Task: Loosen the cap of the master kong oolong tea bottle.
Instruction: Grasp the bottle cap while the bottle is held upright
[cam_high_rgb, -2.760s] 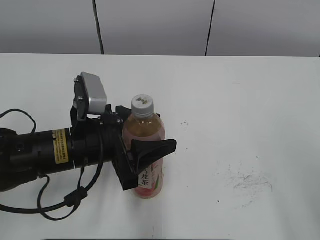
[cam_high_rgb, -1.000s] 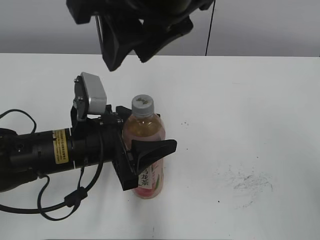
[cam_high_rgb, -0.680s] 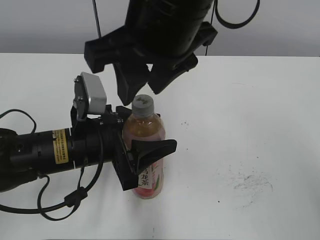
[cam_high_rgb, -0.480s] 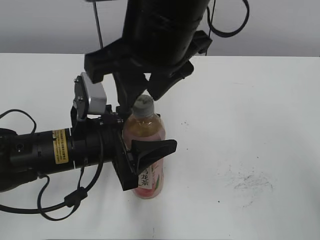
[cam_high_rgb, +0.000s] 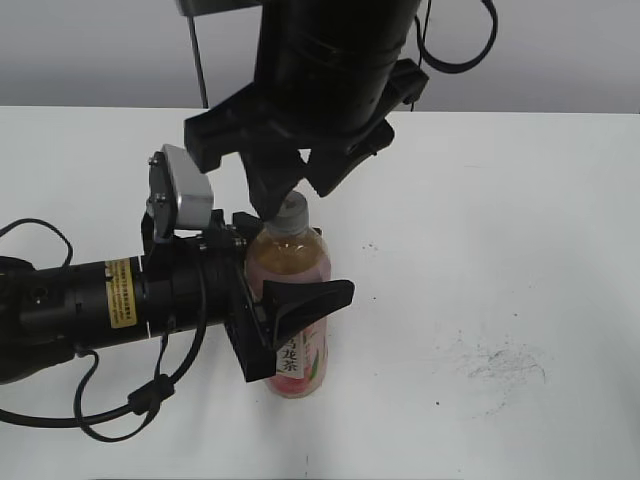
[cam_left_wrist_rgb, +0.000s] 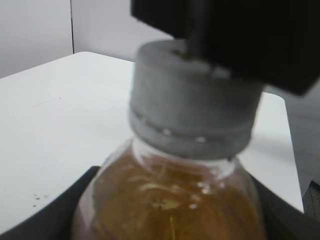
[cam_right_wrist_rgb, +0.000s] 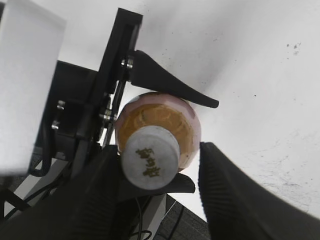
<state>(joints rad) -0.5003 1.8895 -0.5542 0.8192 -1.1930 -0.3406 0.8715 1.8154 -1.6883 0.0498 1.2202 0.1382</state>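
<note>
Bottle (cam_high_rgb: 291, 300), tea, slim clear plastic, pink label with a white strip of black characters; stands upright on the white tabletop (cam_high_rgb: 500, 230), somewhat left of its middle in the exterior view; cap (cam_high_rgb: 288, 212) grey-white, ribbed, small dark mark on top, seated on the neck and not visibly lifted.

Left tool (cam_high_rgb: 285, 305): comes at the bottle from the left, lying low over the tabletop; its two black fingers are closed against the bottle's body below the shoulder, one on each side; judged purpose, to keep the bottle from turning or tipping while the cap is worked.

Right tool (cam_right_wrist_rgb: 160, 192): hangs directly above the bottle, pointing down; its ribbed fingers (cam_right_wrist_rgb: 235, 200) stand wide apart on either side of the cap and hold nothing; one finger is close beside the cap, the other well clear of it; whether either touches cannot be told.

Step in hand, as judged: bringing the upper tool onto the cap; gripping and twisting not yet done.

Risk, as judged: an off-centre squeeze could push the neck sideways.
</note>
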